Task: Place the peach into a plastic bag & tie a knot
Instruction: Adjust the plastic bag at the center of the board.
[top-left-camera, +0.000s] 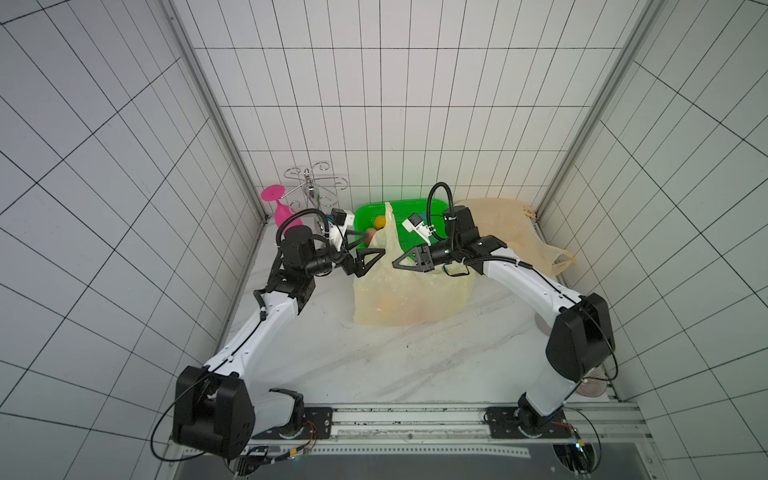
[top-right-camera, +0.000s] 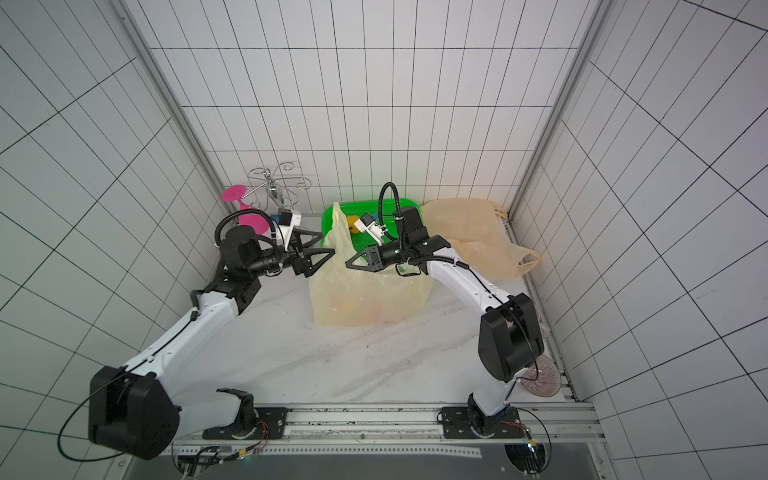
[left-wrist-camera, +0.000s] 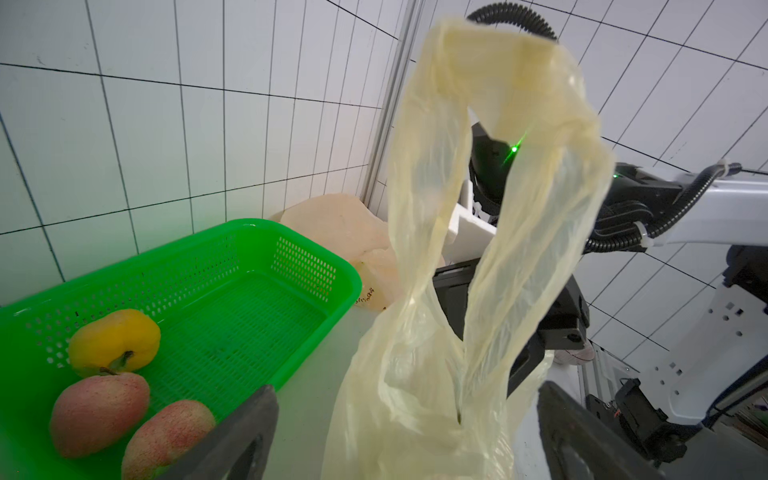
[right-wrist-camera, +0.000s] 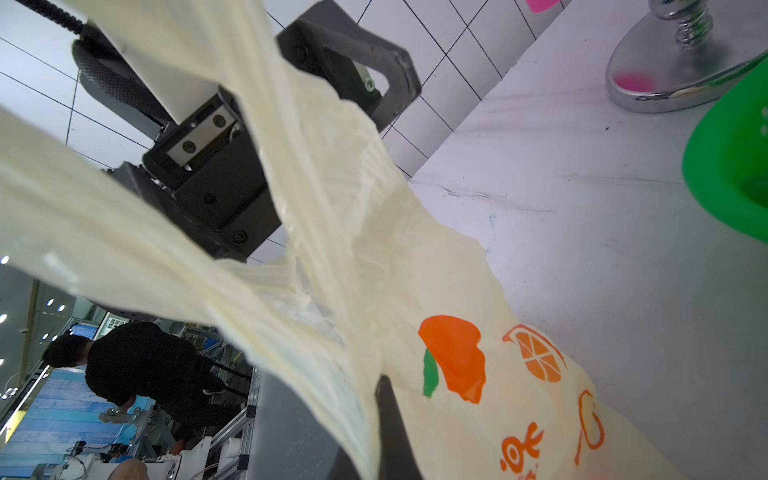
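Peach (left-wrist-camera: 97, 411) lies in the green basket (left-wrist-camera: 232, 299) at the back of the tabletop (top-left-camera: 374, 365), touching a second peach (left-wrist-camera: 166, 432) and beside a yellow fruit (left-wrist-camera: 114, 338). A blurred orange-pink form shows through the plastic bag (top-left-camera: 407, 299); cannot tell what it is.

Surface: white marble-look, grey veins, some scuffs.

Room: walls (top-left-camera: 374, 83) of white panels with black grid lines on three sides; metal rail (top-left-camera: 415, 415) along the front edge.

Plastic bag sits mid-tabletop, one handle standing up.

Left claw (top-left-camera: 376, 243): spread wide, released, just beside that handle.

Right claw (top-left-camera: 395, 264): clenched on the base of that same handle, which looks stretched in the right wrist view.

Print on bag: orange fruit with green leaf, orange slice, orange characters, not legible. Second bag (top-left-camera: 507, 232), back right corner, carries small writing, unreadable.
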